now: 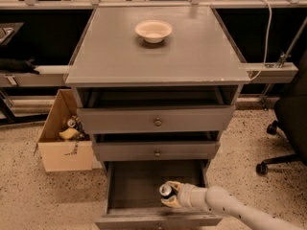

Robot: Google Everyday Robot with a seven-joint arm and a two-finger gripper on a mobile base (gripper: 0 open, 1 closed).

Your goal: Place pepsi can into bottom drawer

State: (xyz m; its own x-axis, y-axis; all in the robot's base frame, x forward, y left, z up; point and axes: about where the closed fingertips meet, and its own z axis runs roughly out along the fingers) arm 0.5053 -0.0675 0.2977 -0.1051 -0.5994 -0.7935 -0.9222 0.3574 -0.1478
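The bottom drawer point(129, 183) of the grey cabinet is pulled open, showing its dark floor. My gripper point(170, 195) reaches in from the lower right on a white arm and is shut on the pepsi can point(166, 190). Only the can's silver top and a little of its dark side show, and it sits low inside the drawer near the front right. The two shallower drawers above are partly open.
A white bowl point(153, 30) stands on the cabinet top point(158, 56). A cardboard box point(64, 138) with items sits on the floor at the left. An office chair base point(280, 143) is at the right. Dark shelving runs behind.
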